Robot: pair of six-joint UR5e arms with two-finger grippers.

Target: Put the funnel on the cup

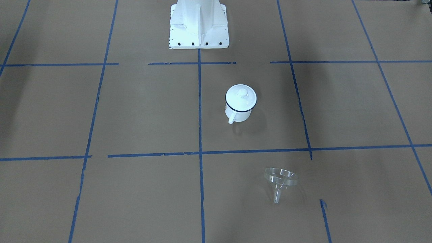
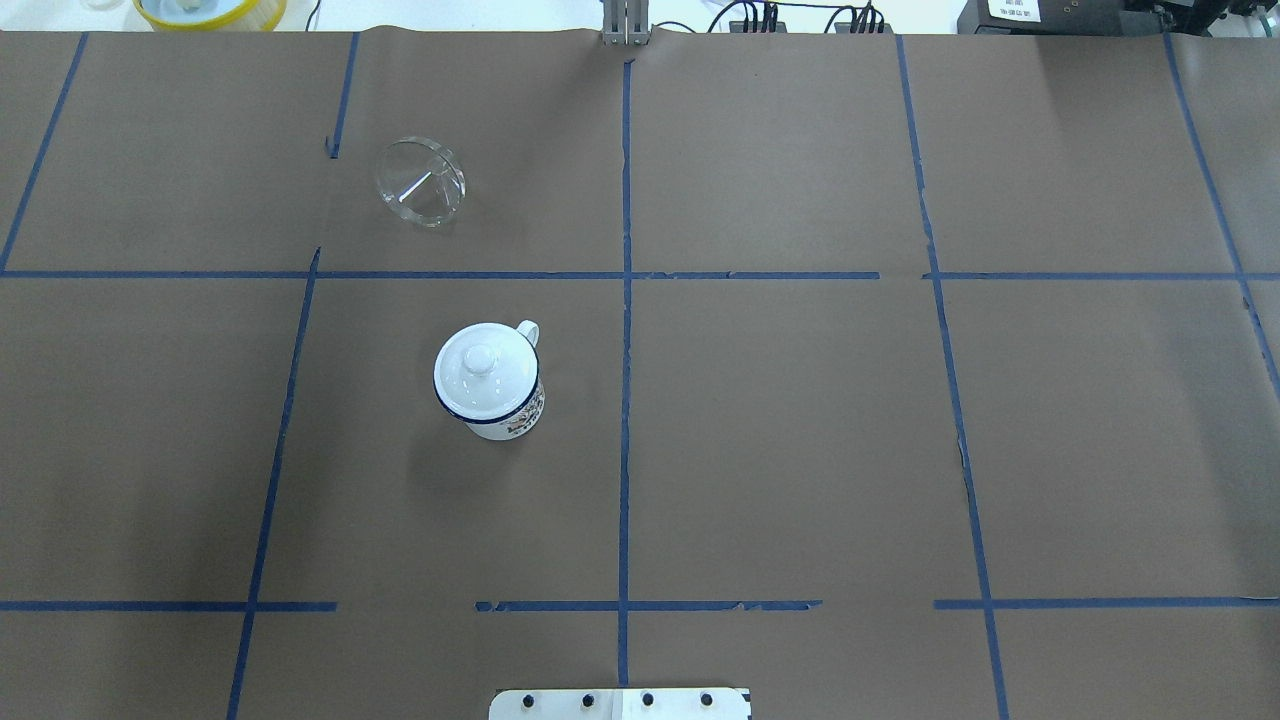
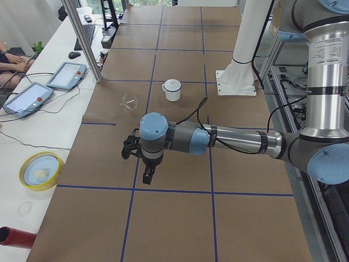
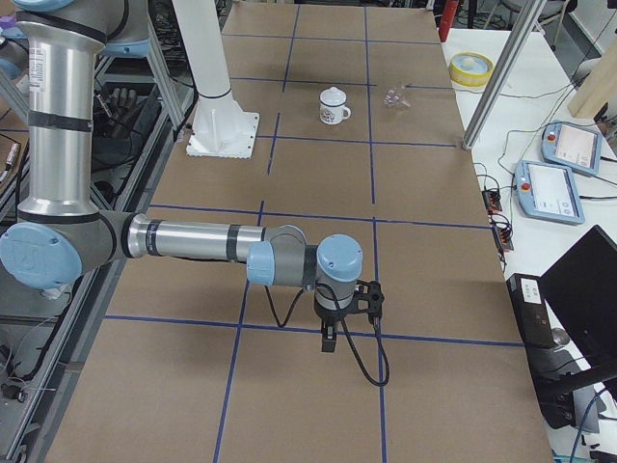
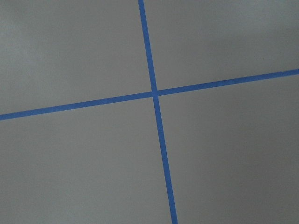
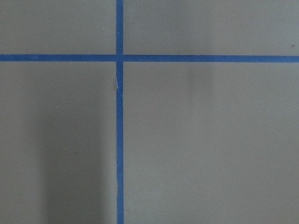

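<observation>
The clear funnel (image 1: 280,179) lies tilted on its side on the brown paper, far from the robot base, on the robot's left half (image 2: 420,182). The white cup (image 1: 239,113) with a dark blue rim stands upright nearer the base, handle toward the far edge and the robot's right, and a round white knobbed lid (image 2: 478,370) sits on it. Both grippers are far from these. The left gripper (image 3: 146,169) shows only in the exterior left view and the right gripper (image 4: 330,338) only in the exterior right view. I cannot tell whether either is open or shut. The wrist views show only paper and tape.
Blue tape lines grid the brown paper. The white robot base (image 1: 199,23) stands at the table's near edge. A yellow bowl (image 3: 38,170) and tablets (image 3: 27,98) lie on the side bench beyond the far edge, with an aluminium post (image 3: 82,38) there.
</observation>
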